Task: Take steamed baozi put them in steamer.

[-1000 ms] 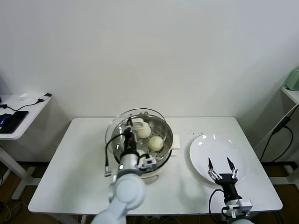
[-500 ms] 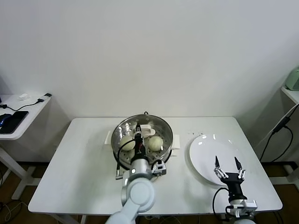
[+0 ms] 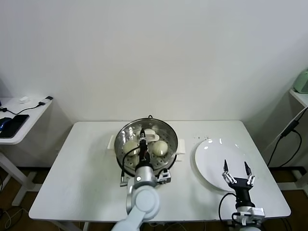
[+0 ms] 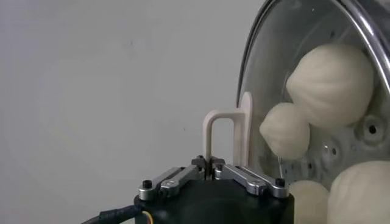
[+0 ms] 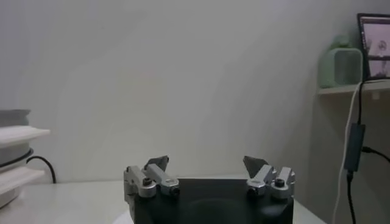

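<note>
The steamer (image 3: pixel 171 137), a shiny steel pot on a cream base, stands mid-table. Cream-white baozi (image 3: pixel 160 147) lie inside it. My left gripper (image 3: pixel 143 140) is over the steamer, shut on the white handle (image 4: pixel 227 135) of the round glass lid (image 4: pixel 263 67). In the left wrist view (image 4: pixel 209 163) several baozi (image 4: pixel 332 79) show through the glass. My right gripper (image 3: pixel 236 169) is open and empty at the front edge of the white plate (image 3: pixel 214 156); it also shows in the right wrist view (image 5: pixel 207 163).
A small side table (image 3: pixel 29 113) with a phone (image 3: pixel 12 126) stands at the left. At the right are a shelf with a green object (image 3: pixel 302 81) and a hanging cable (image 3: pixel 288 131). Bare tabletop (image 3: pixel 77 168) lies left of the steamer.
My left gripper has lowered the glass lid a little over the pot. My right gripper has shifted a little to the right.
</note>
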Robot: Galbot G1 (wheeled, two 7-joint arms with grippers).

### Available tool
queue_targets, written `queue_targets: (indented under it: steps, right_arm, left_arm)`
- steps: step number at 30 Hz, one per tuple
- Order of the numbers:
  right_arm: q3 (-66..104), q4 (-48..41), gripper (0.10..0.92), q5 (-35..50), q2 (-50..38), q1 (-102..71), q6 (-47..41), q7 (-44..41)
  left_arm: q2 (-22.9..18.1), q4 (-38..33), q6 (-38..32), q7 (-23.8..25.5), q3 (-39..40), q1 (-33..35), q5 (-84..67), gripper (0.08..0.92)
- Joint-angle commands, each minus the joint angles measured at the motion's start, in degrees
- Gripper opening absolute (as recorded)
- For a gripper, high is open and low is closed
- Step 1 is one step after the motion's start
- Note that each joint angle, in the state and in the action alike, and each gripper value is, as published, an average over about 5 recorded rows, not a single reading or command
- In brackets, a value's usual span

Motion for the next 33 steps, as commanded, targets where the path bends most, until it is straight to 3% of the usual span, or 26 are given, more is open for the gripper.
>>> queue_targets:
  steps: [1, 15, 18, 21, 25, 27, 33]
  right_arm:
    - [0.5, -0.2, 0.823, -0.6, 1.0, 0.1, 0.8, 0.0]
    - [-1.4, 0.1, 0.823, 1.0, -0.7, -0.2, -1.5, -0.1]
    - [-2.0, 0.0, 0.823, 0.9, -0.8, -0.1, -1.6, -0.1]
    - [-2.6, 0.3, 0.823, 1.0, -0.8, 0.0, -1.7, -0.1]
    - [-3.1, 1.0, 0.823, 1.2, -1.1, -0.5, -1.3, 0.0]
    - [-3.4, 1.5, 0.823, 1.5, -1.5, -0.9, -1.1, 0.0]
    - [-4.8, 2.2, 0.823, 3.4, -4.4, -1.9, 0.3, 0.8]
  left_arm:
    - [0.0, 0.1, -0.2, -1.1, 0.0, 0.7, -0.5, 0.156]
    - [3.7, -13.6, -1.0, -1.3, 1.5, 4.1, -13.6, 0.537]
    - [5.1, -16.7, -2.6, -3.7, 0.9, 6.3, -17.7, 0.624]
    - [5.9, -19.7, -8.1, -10.1, -1.9, 8.1, -30.4, 0.71]
    - [7.1, -22.1, -19.7, -22.2, -11.6, 9.4, -60.6, 0.803]
    - [7.9, -22.9, -24.1, -25.2, -19.8, 10.4, -77.3, 0.816]
    - [10.9, -21.6, -32.3, -21.2, -43.3, 16.8, -114.4, 0.823]
